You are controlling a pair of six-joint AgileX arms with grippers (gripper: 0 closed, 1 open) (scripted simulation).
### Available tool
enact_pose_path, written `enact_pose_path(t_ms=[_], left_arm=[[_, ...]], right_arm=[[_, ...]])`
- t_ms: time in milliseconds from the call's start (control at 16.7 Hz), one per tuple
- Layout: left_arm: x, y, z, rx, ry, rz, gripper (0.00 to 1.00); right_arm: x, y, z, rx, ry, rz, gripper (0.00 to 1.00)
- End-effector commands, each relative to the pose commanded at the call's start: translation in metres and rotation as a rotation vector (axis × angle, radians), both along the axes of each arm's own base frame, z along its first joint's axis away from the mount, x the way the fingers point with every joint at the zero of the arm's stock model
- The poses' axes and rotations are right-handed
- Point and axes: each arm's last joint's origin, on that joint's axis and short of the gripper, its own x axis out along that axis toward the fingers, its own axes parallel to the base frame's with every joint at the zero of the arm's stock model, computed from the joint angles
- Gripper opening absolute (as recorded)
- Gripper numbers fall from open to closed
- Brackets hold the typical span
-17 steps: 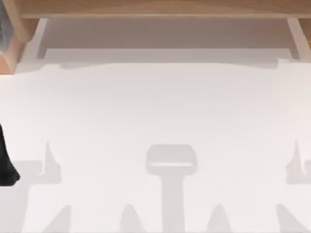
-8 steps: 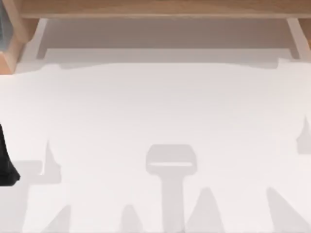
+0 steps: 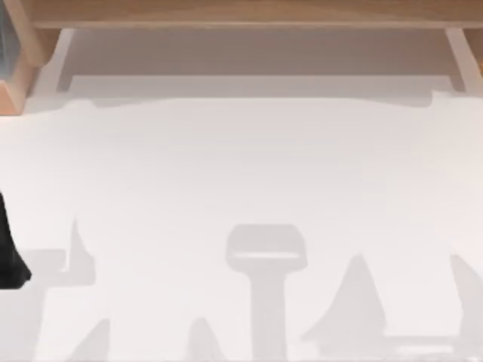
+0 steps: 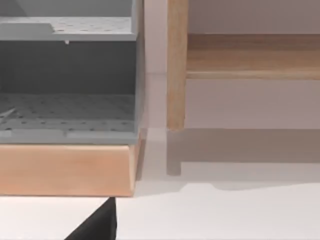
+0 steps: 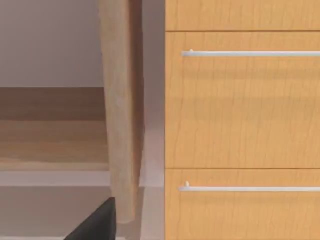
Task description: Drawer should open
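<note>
Drawer fronts in the right wrist view: upper drawer with a thin silver bar handle along its top edge, lower drawer under it with its own bar handle. Both fronts sit flush with the wood cabinet, so shut. A light wooden leg stands just beside the cabinet's edge, with a low wooden shelf behind it.

Right hand: a dark finger tip pokes into the right wrist view, near the leg's foot, apart from both handles. Can't tell if it's open or closed.

Left wrist view: grey perforated rack sitting on a wooden base, wooden post beside it, white surface below. Left hand's dark tip at the frame edge; state not readable either.

Top view: white surface, wooden frame along the far edge, a black arm part at the left edge.
</note>
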Motion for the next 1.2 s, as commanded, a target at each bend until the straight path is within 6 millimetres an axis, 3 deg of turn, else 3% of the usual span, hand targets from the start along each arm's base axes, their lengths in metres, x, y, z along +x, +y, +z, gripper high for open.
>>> enact_pose_path(t_ms=[420,600,900,1200], left_arm=[[0.0,0.0,0.0,0.0,0.0,0.0,1.0],[0.0,0.0,0.0,0.0,0.0,0.0,1.0],[0.0,0.0,0.0,0.0,0.0,0.0,1.0],[0.0,0.0,0.0,0.0,0.0,0.0,1.0]], right_arm=[[0.002,-0.001,0.0,-0.011,-0.001,0.003,1.0],[0.014,-0.006,0.006,-0.108,-0.014,0.009,1.0],[0.059,-0.028,0.006,-0.409,-0.022,0.007,1.0],[0.122,-0.057,-0.022,-0.797,-0.009,-0.002,1.0]])
